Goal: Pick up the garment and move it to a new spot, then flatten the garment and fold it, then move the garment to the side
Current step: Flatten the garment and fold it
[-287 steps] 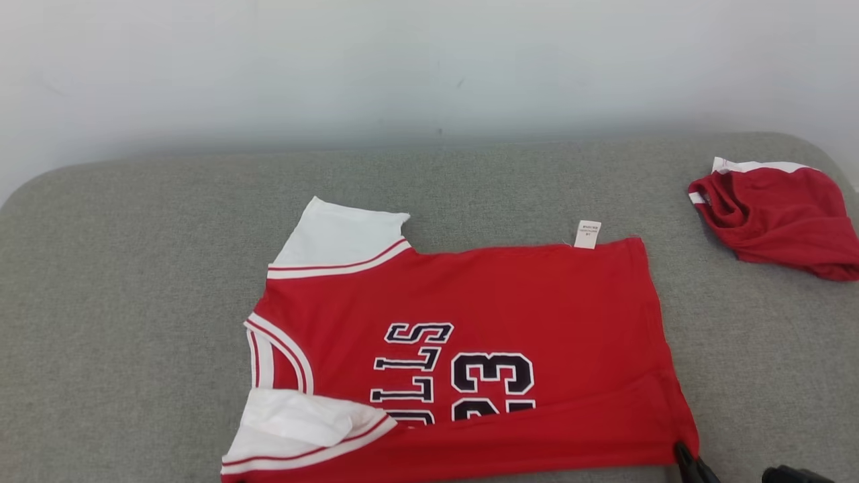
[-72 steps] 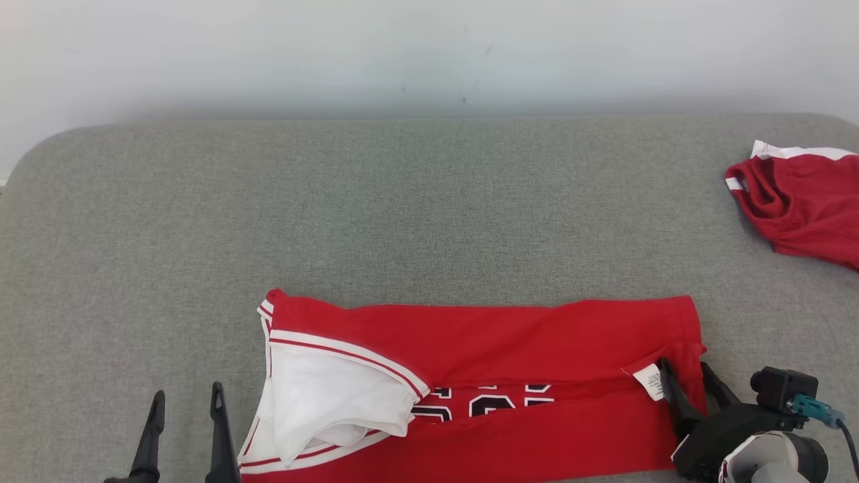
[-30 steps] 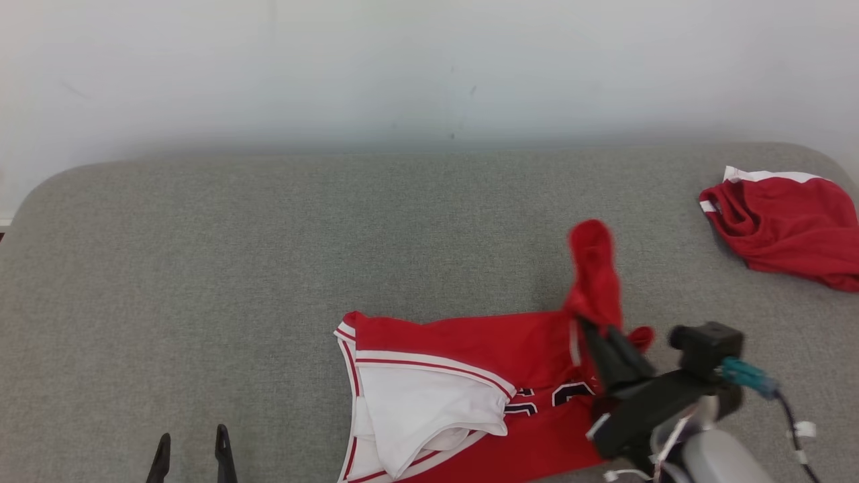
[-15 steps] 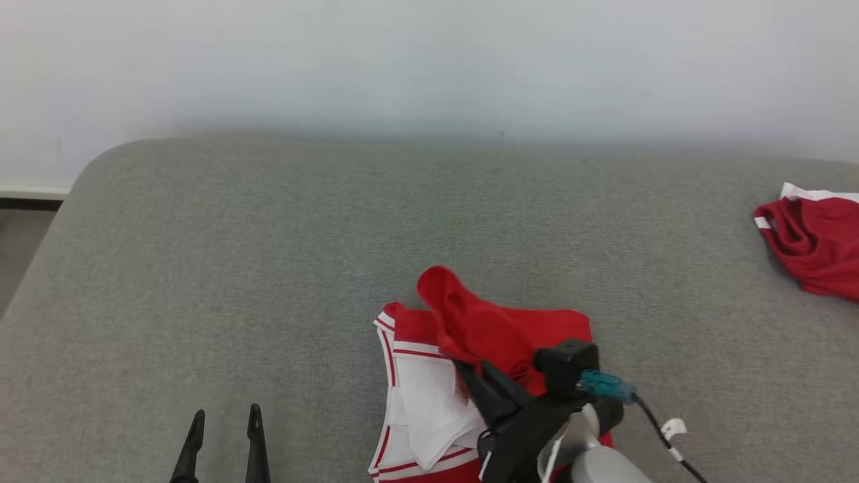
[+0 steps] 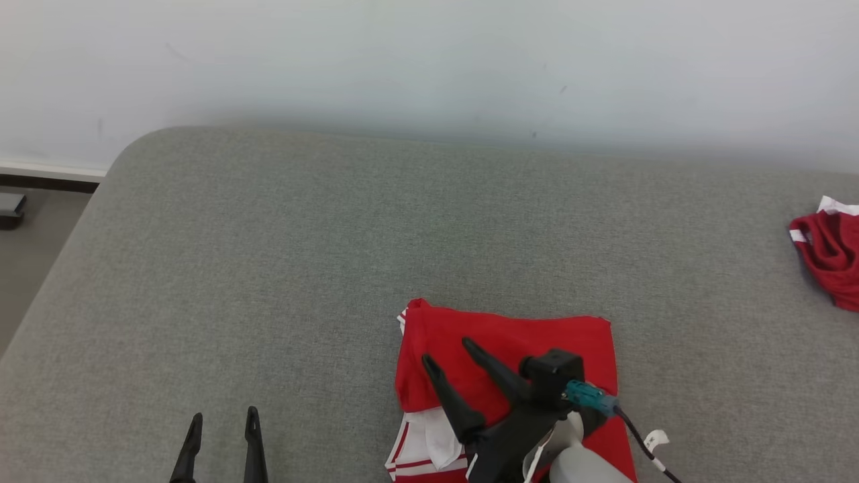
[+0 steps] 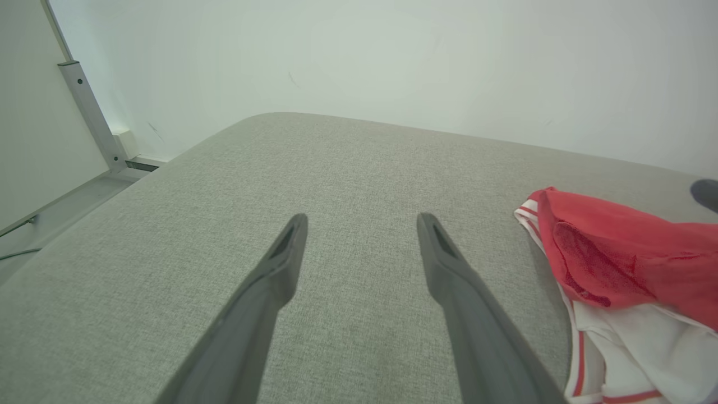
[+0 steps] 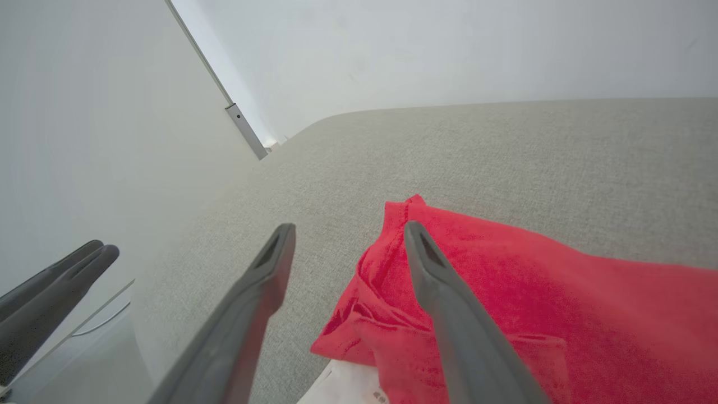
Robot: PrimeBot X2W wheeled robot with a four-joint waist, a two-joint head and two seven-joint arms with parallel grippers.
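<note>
Wide-spread and holding nothing, the right gripper (image 5: 446,351) hangs in the head view over the folded red garment with white, red-striped sleeve trim (image 5: 517,329). Its two dark fingers point up and to the left above the cloth's left half. The garment lies as a compact rectangle on the grey woven-fabric cushion (image 5: 302,268), near the bottom edge and a little right of centre. A white sleeve pokes out at its lower left corner. The left gripper (image 5: 224,416) sits at the lower left, jaws parted and empty, well apart from the garment. A crumpled red cloth with white edging (image 5: 829,258) lies at the far right edge, well apart from the folded one.

From the left wrist, the left gripper's fingers stand open over bare cushion. The garment lies to their right, a red layer over the white sleeve.

From the right wrist, the right gripper's fingers are splayed. One crosses the garment's folded red edge and the other the cushion beside it. Whether either touches the cloth cannot be told. The left gripper's fingers show at the lower left.
</note>
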